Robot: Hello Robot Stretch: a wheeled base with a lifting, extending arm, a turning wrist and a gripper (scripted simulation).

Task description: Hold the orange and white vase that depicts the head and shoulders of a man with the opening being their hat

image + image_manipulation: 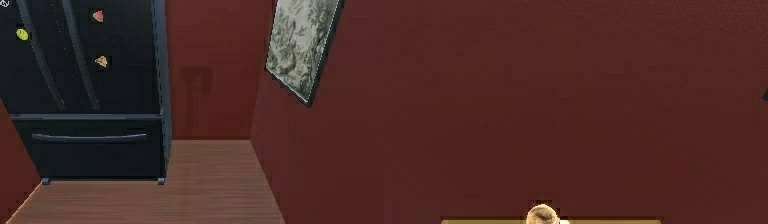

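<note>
a rounded tan and white top (542,213), maybe the vase, is sitting on the desk (484,221) at the arm side view's bottom edge, and since i can't tell the claw's state, reaching blind is risking knocking it over.

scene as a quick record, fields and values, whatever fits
walls: dark red wall
floor: wood floor
forward view's left: black fridge, drawer at the bottom
on fridge: small magnets, yellow, red and orange
forward view's right: framed picture on the wall
arm side view's bottom edge: strip of a tan surface
at that strip: tan round thing, may be the vase's top, too little to tell
</note>
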